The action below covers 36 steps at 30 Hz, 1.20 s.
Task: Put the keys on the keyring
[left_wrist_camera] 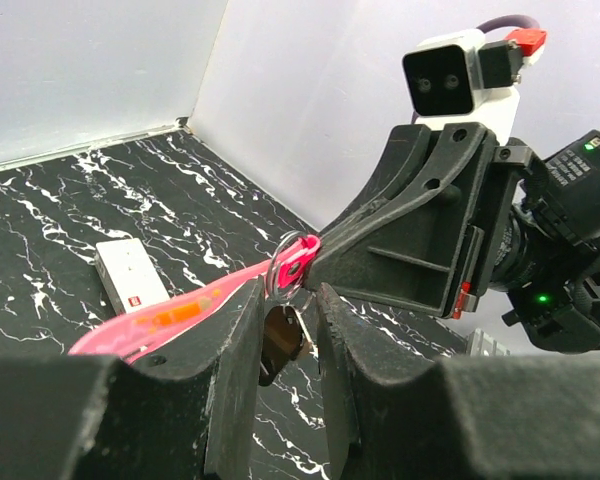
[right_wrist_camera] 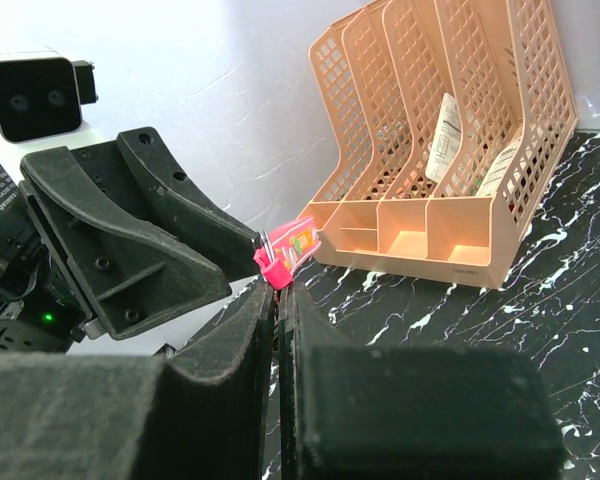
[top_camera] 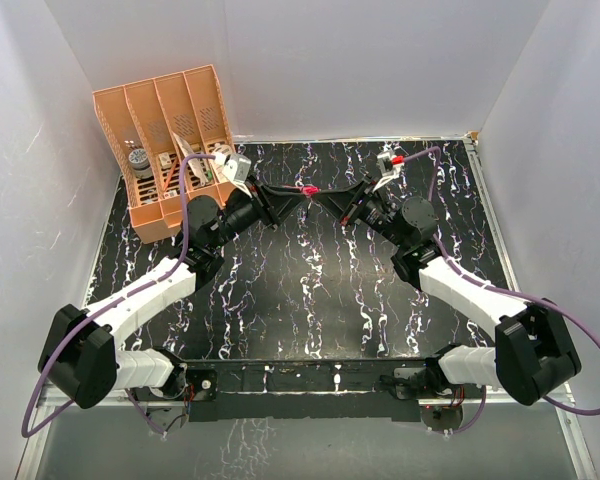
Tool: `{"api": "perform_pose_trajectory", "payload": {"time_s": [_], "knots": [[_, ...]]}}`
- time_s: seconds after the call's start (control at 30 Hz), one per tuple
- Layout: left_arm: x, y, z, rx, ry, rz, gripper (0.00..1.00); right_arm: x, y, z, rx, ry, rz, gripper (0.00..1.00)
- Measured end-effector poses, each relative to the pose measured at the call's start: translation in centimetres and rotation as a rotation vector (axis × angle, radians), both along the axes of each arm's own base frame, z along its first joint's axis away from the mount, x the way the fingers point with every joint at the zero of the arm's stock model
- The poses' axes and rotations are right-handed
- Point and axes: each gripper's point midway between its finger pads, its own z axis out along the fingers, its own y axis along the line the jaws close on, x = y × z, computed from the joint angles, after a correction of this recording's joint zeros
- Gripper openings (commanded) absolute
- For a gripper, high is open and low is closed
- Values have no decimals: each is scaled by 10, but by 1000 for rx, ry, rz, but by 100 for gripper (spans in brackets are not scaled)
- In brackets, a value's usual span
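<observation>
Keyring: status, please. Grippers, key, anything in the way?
Left gripper part open around key, just below the ring. Right gripper shut on keyring, at its pink tag. Nothing between them; white box lies apart on table.

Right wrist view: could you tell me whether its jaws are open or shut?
Shut: the right gripper shows only a sliver between its jaws, pinching the pink keyring at the tips.

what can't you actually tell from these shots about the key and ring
Left wrist: whether the key is on the keyring yet; the left fingers cover part of it.
Right wrist: the key, hidden behind the right fingers; only the keyring shows.
Top: the key, too small and hidden between the fingers.
How many keys: no view tells.
</observation>
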Motion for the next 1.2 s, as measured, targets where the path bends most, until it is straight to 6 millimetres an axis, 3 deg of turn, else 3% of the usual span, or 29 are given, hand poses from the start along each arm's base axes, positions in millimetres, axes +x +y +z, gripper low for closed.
{"api": "perform_pose_trajectory", "payload": {"time_s": [0.47, 0.77, 0.83, 0.93, 1.2], "knots": [[-1, -9, -9, 3, 24, -48, 26, 0, 0, -1, -1, -1, 10, 0], [-1, -10, -5, -12, 8, -56, 26, -1, 1, 0, 2, -10, 18, 0], [-2, -10, -3, -15, 4, -56, 23, -1, 1, 0, 1, -9, 20, 0], [-2, -10, -2, -18, -3, -56, 12, -1, 2, 0, 3, -9, 24, 0], [-2, -9, 1, -25, -9, -55, 5, -2, 2, 3, 14, -18, 30, 0]]}}
